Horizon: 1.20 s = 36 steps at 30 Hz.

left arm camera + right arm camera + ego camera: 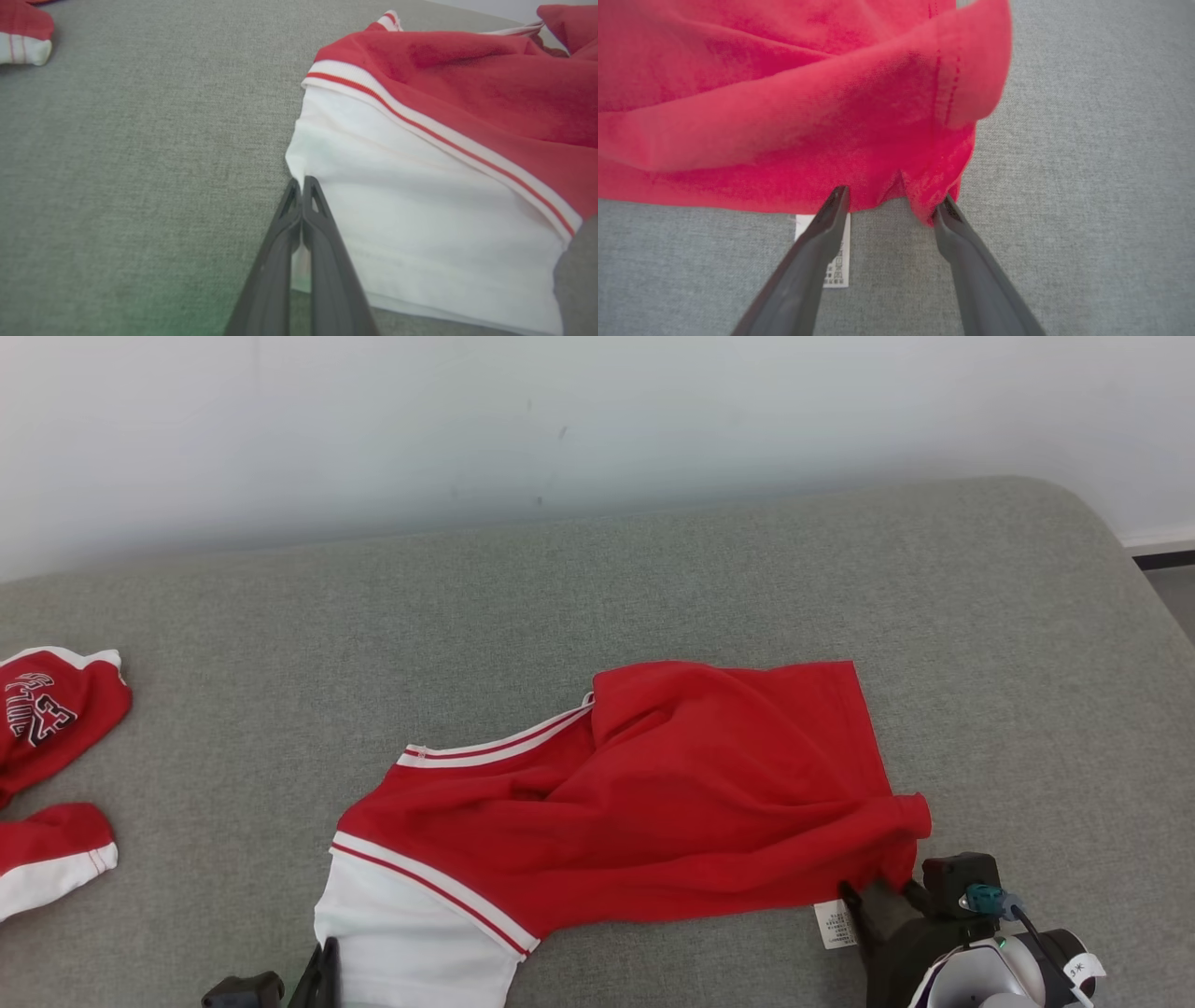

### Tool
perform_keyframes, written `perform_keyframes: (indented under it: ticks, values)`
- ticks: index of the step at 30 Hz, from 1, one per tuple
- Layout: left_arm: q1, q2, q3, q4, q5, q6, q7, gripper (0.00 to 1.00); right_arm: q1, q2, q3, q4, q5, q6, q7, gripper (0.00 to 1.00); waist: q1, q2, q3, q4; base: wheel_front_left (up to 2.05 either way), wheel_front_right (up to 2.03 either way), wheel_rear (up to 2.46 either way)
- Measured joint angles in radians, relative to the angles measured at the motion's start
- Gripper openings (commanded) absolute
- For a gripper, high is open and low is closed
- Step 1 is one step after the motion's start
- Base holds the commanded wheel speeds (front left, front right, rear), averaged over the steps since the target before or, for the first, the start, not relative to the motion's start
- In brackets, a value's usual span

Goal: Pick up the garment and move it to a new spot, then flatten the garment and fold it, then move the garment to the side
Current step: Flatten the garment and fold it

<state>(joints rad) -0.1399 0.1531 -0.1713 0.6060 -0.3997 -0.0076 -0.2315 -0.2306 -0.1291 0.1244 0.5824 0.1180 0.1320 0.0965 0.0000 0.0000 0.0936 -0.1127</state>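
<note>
The garment is red with white striped trim and a white side panel, and it lies rumpled on the grey fabric surface. My left gripper sits at the front left and is shut on the left edge of the white panel; its tips meet partway along that edge. At the front right my right gripper is open. Its two fingers stand astride the red hem corner, which hangs between the tips and touches them.
A second red and white garment with printed lettering lies at the far left, a folded part of it nearer the front. A white care label pokes out under the hem. A pale wall backs the surface, whose right edge drops away.
</note>
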Motion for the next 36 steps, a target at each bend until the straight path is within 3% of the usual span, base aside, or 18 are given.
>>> perform_keyframes:
  ticks: [1,2,3,5,11,16,22,27,32,36]
  values:
    - [0.001,0.001,-0.001,0.000,-0.001,0.000,0.000,0.00,0.000,-0.002,0.005,0.001,0.004,0.000,0.000,0.49,0.0000,0.0000,-0.001,-0.001,0.00,0.00,0.00]
    - [0.002,0.002,-0.001,0.000,-0.002,0.000,0.000,0.00,0.000,-0.003,0.009,0.002,0.007,0.000,0.000,0.44,0.0000,0.0001,-0.002,-0.002,0.00,0.00,0.00]
    - [0.002,0.003,-0.002,0.000,-0.004,0.000,0.000,0.00,0.000,-0.005,0.012,0.003,0.011,0.000,0.000,0.21,0.0000,0.0001,-0.004,-0.003,0.00,0.00,0.00]
    - [0.005,0.003,-0.004,-0.001,-0.006,0.000,0.000,0.00,0.000,-0.011,0.013,0.003,0.016,0.000,-0.001,0.00,0.0000,0.0000,-0.006,-0.004,0.00,0.00,0.00]
    - [0.008,0.003,0.002,-0.023,-0.018,-0.005,-0.010,0.00,-0.003,-0.030,0.010,-0.027,0.051,0.000,-0.032,0.00,0.0000,0.0000,-0.019,-0.006,0.00,0.00,0.00]
    - [0.007,-0.002,0.038,-0.090,-0.072,-0.040,-0.016,0.00,-0.004,-0.029,0.024,-0.114,0.141,0.000,-0.042,0.00,0.0000,0.0000,-0.037,-0.009,0.00,0.00,0.00]
    - [-0.053,0.033,0.065,-0.212,-0.149,-0.081,0.044,0.00,-0.046,-0.061,0.087,-0.249,0.260,0.000,0.050,0.00,-0.0001,0.0001,-0.047,-0.018,0.00,0.00,0.00]
    - [-0.168,0.094,0.045,-0.320,-0.164,-0.100,0.141,0.00,-0.157,-0.076,0.155,-0.323,0.347,0.000,0.130,0.00,-0.0002,0.0000,-0.035,-0.026,0.00,0.00,0.00]
    - [-0.298,0.140,0.028,-0.352,-0.167,-0.107,0.223,0.00,-0.298,-0.081,0.218,-0.313,0.418,0.000,0.180,0.00,-0.0001,0.0000,-0.006,-0.036,0.00,0.00,0.00]
    - [-0.446,0.128,0.052,-0.356,-0.258,-0.112,0.292,0.00,-0.466,-0.078,0.266,-0.247,0.463,0.000,0.203,0.00,0.0000,0.0001,0.042,-0.047,0.00,0.00,0.00]
